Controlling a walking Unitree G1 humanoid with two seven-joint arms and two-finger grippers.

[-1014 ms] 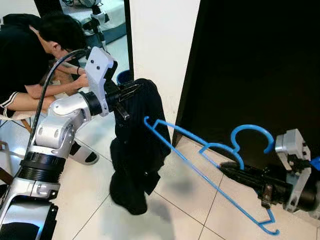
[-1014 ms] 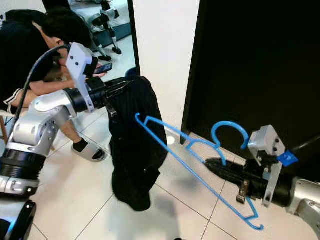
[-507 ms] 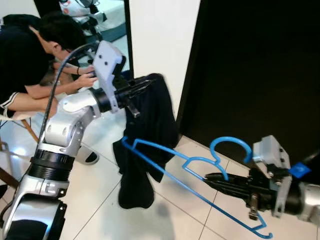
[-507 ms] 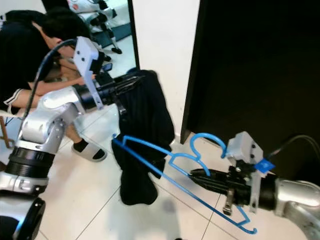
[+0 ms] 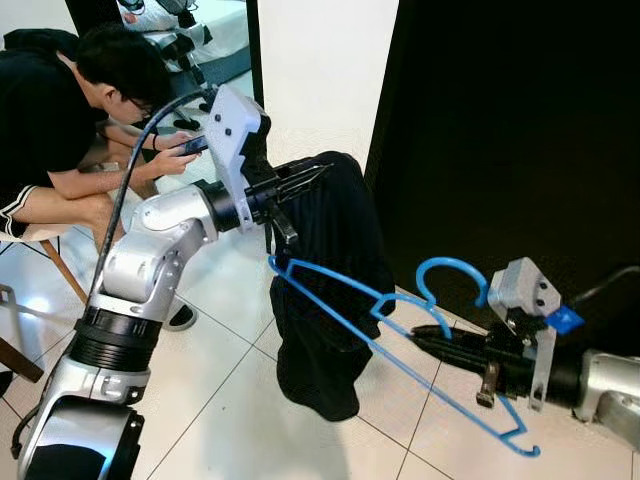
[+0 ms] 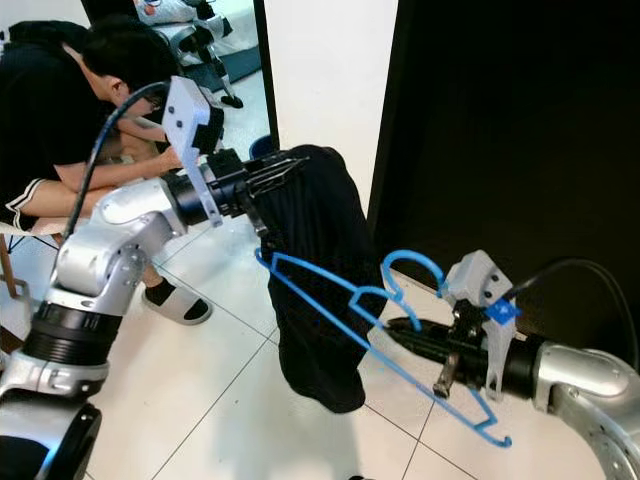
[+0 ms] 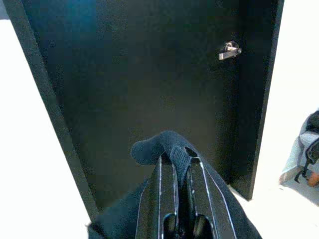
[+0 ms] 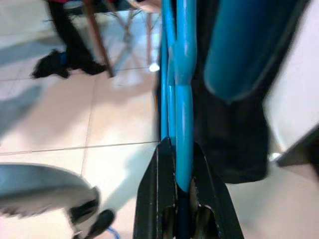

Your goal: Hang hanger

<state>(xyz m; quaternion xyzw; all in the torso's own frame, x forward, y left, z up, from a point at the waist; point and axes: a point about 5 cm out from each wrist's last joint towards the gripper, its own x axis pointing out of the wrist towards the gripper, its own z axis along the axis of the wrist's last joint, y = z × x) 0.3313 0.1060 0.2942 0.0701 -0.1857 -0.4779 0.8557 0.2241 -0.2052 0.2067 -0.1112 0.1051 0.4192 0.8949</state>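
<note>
A blue plastic hanger [image 5: 450, 263] is held at the base of its hook by my right gripper [image 5: 425, 338], which is shut on it low at the right. Its long arms slant up to the left, and the far end lies across the front of a black garment [image 5: 330, 290]. That garment hangs limp from my left gripper [image 5: 318, 173], shut on its top edge at mid height. In the left wrist view the fingers [image 7: 162, 184] pinch a fold of the dark cloth [image 7: 152, 149]. In the right wrist view the hanger [image 8: 184, 74] runs straight out from the shut fingers [image 8: 159, 169].
A black door [image 5: 520, 130] stands at the right behind both grippers; its metal handle [image 7: 229, 50] is in the left wrist view. A white wall [image 5: 320, 70] is left of it. A person [image 5: 60, 110] sits bent over a phone at the far left. The floor is pale tile [image 5: 220, 400].
My left arm has carried the garment right, toward the door. The right gripper has barely moved, and the hanger's far end still lies across the garment's front.
</note>
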